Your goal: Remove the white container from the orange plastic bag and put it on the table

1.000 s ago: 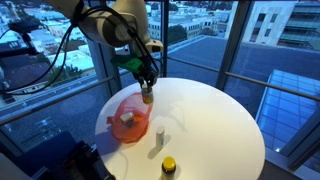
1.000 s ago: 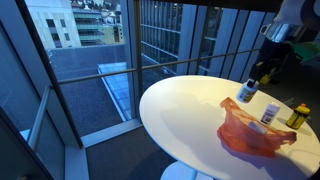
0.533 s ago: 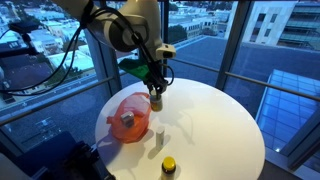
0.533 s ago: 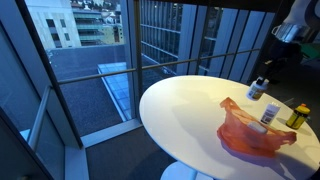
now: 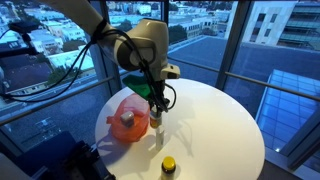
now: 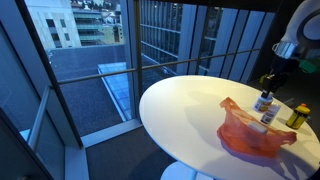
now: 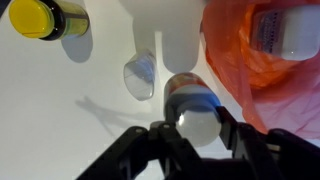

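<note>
Orange-red crinkly plastic bag [image 7: 238, 62] beside the tool [image 7: 195, 128] holds the cream-white blocky container [image 7: 285, 30], so the tool, clamped on a small white-capped bottle [image 7: 190, 95], should release that upright on the white surface [image 7: 60, 110].

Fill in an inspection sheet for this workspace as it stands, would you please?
Surface: round white table, smooth top.
Job's things: orange plastic bag lying on the table; white container inside it, not yet taken out.
Clutter: yellow-topped jar; slim pale bottle, upright beside the bag.
Grippers: pincer shut on a small white-capped bottle, low over the table beside the bag.
Cables: black cables draped along the arm.
Surroundings: floor-to-ceiling windows, city buildings outside.
</note>
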Available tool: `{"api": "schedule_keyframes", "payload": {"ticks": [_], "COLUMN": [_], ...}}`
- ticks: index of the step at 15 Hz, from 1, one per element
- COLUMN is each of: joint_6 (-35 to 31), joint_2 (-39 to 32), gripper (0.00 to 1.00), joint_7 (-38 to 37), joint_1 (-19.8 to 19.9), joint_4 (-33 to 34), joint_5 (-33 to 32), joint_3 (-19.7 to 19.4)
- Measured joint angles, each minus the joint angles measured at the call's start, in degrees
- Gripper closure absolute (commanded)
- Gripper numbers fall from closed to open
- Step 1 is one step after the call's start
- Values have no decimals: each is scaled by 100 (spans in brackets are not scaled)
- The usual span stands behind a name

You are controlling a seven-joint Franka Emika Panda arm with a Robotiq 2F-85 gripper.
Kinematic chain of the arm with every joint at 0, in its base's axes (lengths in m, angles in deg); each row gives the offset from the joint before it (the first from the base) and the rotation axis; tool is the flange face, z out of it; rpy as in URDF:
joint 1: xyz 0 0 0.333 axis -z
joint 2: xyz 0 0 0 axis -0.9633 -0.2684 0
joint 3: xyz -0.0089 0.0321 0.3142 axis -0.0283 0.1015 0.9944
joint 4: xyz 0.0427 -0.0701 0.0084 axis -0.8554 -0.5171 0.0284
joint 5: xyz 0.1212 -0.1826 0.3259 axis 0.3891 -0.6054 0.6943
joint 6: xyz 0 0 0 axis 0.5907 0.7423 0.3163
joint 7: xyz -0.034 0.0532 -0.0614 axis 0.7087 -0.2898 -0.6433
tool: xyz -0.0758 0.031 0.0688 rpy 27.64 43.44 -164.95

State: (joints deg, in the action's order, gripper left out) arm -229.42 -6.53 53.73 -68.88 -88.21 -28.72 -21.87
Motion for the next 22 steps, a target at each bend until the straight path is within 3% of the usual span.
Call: {"api": "schedule_keyframes", "payload": {"ticks": [10, 12, 15, 17, 22], "joint_6": [-510, -532, -532, -532, -266], "joint_2": [-795, -873, -902, -874, -498], "gripper": [78, 36, 18, 1, 0], "joint_7": [0, 2, 25, 54, 141], "joint_1": [-8, -12, -21, -51, -225], "joint_4": [-91, -91, -92, -93, -97], "joint_5": [1, 1, 1, 1, -7], "joint_3": [47, 86, 159, 212, 335]}}
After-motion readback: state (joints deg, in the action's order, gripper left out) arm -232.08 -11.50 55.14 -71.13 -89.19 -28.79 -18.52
